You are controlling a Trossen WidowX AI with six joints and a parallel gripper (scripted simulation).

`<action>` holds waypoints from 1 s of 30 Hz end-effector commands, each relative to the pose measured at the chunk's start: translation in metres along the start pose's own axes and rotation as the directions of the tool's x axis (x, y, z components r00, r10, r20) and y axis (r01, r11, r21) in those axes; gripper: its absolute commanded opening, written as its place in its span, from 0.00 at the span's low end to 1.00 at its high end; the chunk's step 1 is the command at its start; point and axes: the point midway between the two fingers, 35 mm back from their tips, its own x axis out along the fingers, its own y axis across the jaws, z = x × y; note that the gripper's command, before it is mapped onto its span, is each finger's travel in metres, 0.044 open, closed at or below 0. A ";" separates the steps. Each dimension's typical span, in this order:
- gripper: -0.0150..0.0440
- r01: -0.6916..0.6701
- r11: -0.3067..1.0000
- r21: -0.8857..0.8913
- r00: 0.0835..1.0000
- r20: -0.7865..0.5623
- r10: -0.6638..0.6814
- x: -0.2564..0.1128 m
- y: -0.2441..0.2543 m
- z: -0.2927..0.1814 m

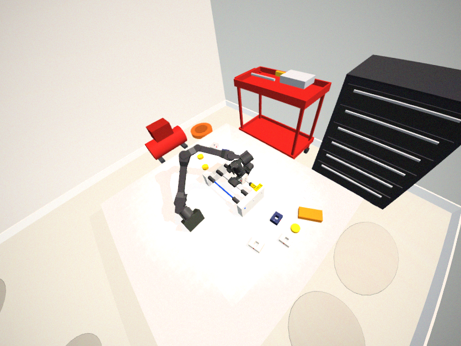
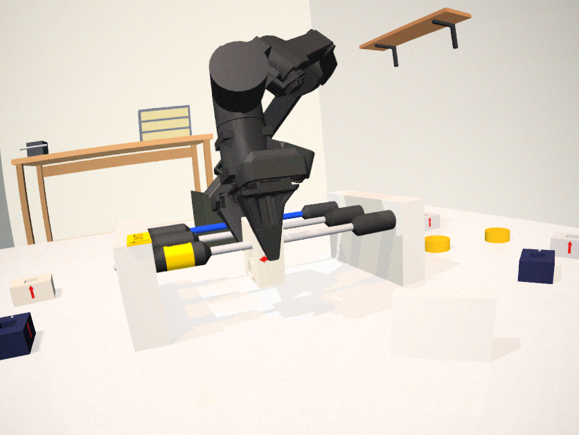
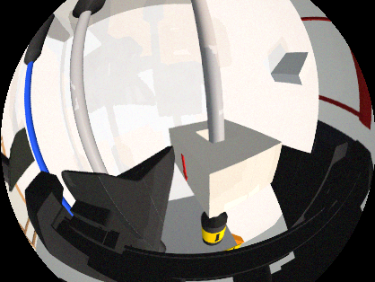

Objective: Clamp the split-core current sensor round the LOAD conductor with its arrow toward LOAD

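Observation:
The cream split-core sensor [image 2: 271,276] [image 3: 244,180] sits around the front grey conductor [image 2: 318,232] [image 3: 211,67], the one with a yellow band [image 2: 179,256] [image 3: 213,235] on its black end. No gap between the sensor's halves shows in the wrist view; its latch cannot be made out. Its red arrow [image 2: 264,258] points toward the yellow-banded end. A yellow label [image 1: 258,187] [image 2: 138,238] is on the white end block there; its wording is too small to read. My gripper [image 2: 256,245] is open around the sensor, with a finger on either side; the far finger is partly hidden.
A second grey conductor [image 3: 80,90] and a blue one [image 1: 223,189] [image 3: 29,99] run alongside. White end blocks [image 2: 140,304] [image 2: 384,233] carry them. Navy sensors [image 2: 536,267] [image 2: 14,336], cream sensors [image 2: 33,294] [image 2: 564,248], yellow discs [image 2: 437,244] [image 2: 496,235] and an orange block [image 1: 310,214] surround the rack.

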 end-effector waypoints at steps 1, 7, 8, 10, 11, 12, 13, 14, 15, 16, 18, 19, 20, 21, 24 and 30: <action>0.53 0.001 1.000 -0.001 1.000 0.000 -0.001 -0.001 0.000 0.000; 0.26 0.002 1.000 0.002 1.000 0.000 -0.002 -0.001 0.000 -0.001; 0.25 0.002 1.000 0.002 1.000 0.000 -0.002 -0.001 0.000 -0.001; 0.25 0.002 1.000 0.002 1.000 0.000 -0.002 -0.001 0.000 -0.001; 0.25 0.002 1.000 0.002 1.000 0.000 -0.002 -0.001 0.000 -0.001; 0.25 0.002 1.000 0.002 1.000 0.000 -0.002 -0.001 0.000 -0.001; 0.25 0.002 1.000 0.002 1.000 0.000 -0.002 -0.001 0.000 -0.001; 0.25 0.002 1.000 0.002 1.000 0.000 -0.002 -0.001 0.000 -0.001; 0.25 0.002 1.000 0.002 1.000 0.000 -0.002 -0.001 0.000 -0.001; 0.25 0.006 1.000 0.002 1.000 -0.001 -0.006 -0.001 0.000 -0.001; 0.25 0.026 1.000 0.002 1.000 -0.001 -0.026 -0.001 0.001 -0.001; 0.25 0.041 0.999 0.003 0.999 -0.001 -0.041 -0.002 0.002 -0.001; 0.25 0.060 0.998 0.003 0.998 -0.001 -0.060 -0.002 0.003 -0.001; 0.25 0.076 0.997 0.003 0.997 -0.001 -0.076 -0.002 0.005 -0.001; 0.25 0.101 0.995 0.004 0.995 0.000 -0.101 -0.003 0.006 -0.001; 0.25 0.101 0.995 0.004 0.995 0.000 -0.101 -0.003 0.007 -0.001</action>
